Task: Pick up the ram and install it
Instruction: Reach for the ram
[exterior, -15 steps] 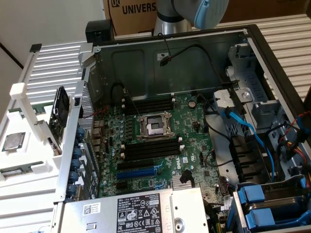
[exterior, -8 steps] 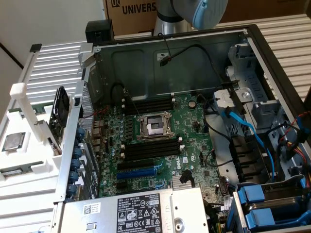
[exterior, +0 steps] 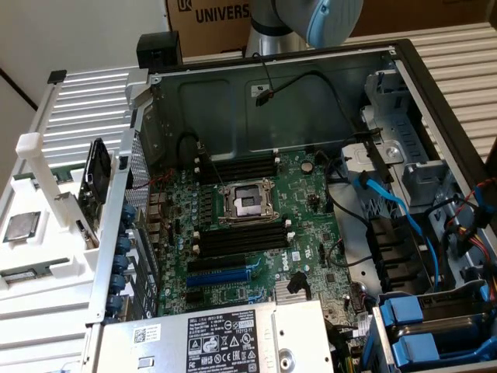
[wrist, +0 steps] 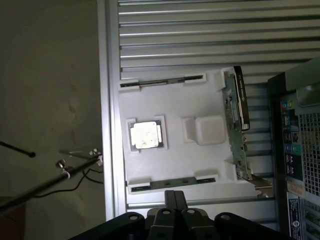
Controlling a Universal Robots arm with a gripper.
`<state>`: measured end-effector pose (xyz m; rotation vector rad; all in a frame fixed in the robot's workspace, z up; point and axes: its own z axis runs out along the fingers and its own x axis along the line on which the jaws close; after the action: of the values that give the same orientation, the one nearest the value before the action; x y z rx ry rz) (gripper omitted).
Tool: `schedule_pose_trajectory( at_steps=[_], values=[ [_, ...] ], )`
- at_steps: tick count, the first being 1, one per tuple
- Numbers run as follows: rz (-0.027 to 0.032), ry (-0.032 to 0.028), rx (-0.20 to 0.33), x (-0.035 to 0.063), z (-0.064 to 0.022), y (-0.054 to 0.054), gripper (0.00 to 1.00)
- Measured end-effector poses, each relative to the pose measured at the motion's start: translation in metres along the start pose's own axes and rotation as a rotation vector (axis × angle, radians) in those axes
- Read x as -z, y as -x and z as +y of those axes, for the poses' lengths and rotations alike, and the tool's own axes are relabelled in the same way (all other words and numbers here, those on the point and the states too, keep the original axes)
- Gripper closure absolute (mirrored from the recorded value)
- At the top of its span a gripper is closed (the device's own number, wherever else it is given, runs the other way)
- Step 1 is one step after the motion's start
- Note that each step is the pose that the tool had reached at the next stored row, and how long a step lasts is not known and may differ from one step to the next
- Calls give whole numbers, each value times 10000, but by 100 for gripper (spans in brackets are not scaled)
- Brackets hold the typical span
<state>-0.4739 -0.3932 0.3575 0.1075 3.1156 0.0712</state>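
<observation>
The white tray (exterior: 58, 233) and the ram (exterior: 23, 273) in it run off the exterior view's left edge. Beside the tray, the gripper (wrist: 175, 200) is cut off by the wrist picture's edge.

the arm (exterior: 299, 19) hangs high (blue-capped joint), end effector (wrist: 175, 197) facing straight down.
</observation>
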Motion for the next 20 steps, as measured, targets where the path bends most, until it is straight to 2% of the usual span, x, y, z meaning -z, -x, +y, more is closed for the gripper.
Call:
schedule_pose_trajectory(
  at_steps=[14,17,20],
  values=[
    [1,0,8,0,0,-1,89],
    [39,17,818,0,3,-2,89],
    [64,30,1368,0,2,-2,89]
  ],
)
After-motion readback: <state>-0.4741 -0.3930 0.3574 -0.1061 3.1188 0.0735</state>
